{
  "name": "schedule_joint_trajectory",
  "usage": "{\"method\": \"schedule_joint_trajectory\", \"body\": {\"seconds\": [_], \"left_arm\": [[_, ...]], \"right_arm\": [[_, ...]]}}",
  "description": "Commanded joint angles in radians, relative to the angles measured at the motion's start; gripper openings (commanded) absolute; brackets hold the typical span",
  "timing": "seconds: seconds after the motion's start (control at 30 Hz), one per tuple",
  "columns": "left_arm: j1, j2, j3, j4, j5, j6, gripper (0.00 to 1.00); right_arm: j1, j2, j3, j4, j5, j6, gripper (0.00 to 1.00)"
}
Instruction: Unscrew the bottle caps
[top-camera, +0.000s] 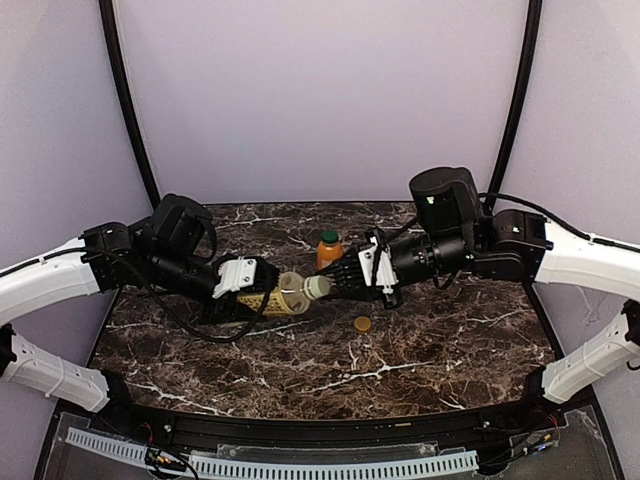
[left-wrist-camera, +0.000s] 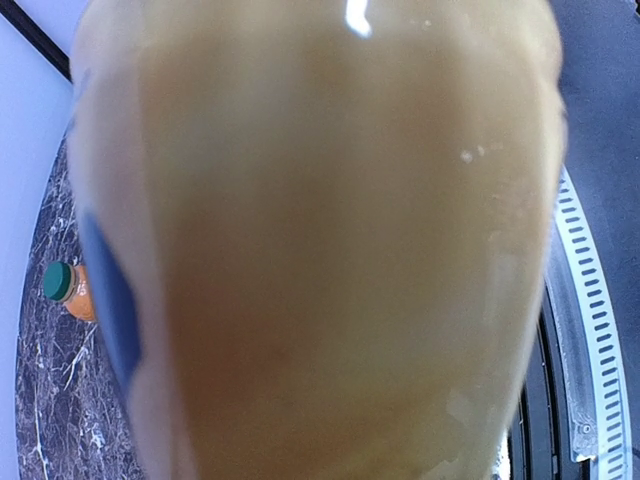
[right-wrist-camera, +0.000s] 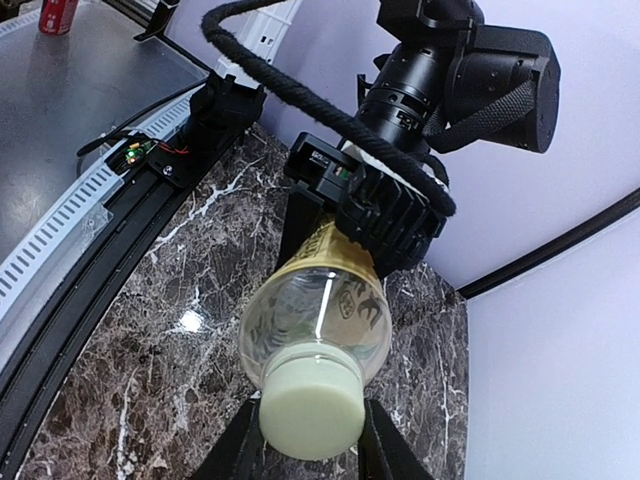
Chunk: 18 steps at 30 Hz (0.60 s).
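Note:
My left gripper (top-camera: 266, 299) is shut on the clear bottle (top-camera: 290, 293) with a tan label and holds it on its side above the table. The bottle fills the left wrist view (left-wrist-camera: 320, 240) and hides the left fingers there. Its cream-white cap (top-camera: 316, 287) points right. My right gripper (top-camera: 324, 286) is shut on that cap (right-wrist-camera: 310, 405), with a black finger (right-wrist-camera: 232, 452) pressed against each side. The short orange bottle (top-camera: 328, 257) stands upright behind with its dark green cap (top-camera: 329, 237) on; it also shows in the left wrist view (left-wrist-camera: 78, 296). A tan-brown cap (top-camera: 362, 324) lies loose on the table. The yellow bottle is mostly hidden behind my right arm.
The dark marble table (top-camera: 420, 350) ends in a black rail and a white perforated strip (top-camera: 300, 465) at the near side. Pale walls and black corner poles (top-camera: 128, 110) close in the back and sides. A red can (right-wrist-camera: 57, 15) stands beyond the rail.

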Motion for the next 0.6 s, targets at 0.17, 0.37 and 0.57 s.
{"method": "schedule_joint_trajectory", "body": {"seconds": [0.17, 0.37, 0.57], "left_arm": [[0.022, -0.032, 0.006, -0.072, -0.042, -0.024, 0.33], [0.022, -0.054, -0.036, 0.119, -0.285, -0.055, 0.33], [0.021, -0.069, -0.141, 0.422, -0.606, 0.118, 0.31]], "right_arm": [[-0.01, -0.028, -0.009, 0.043, 0.084, 0.187, 0.91], [-0.078, -0.019, 0.01, 0.174, 0.087, 0.661, 0.99], [-0.173, 0.124, 0.155, 0.148, 0.067, 1.243, 0.9]]}}
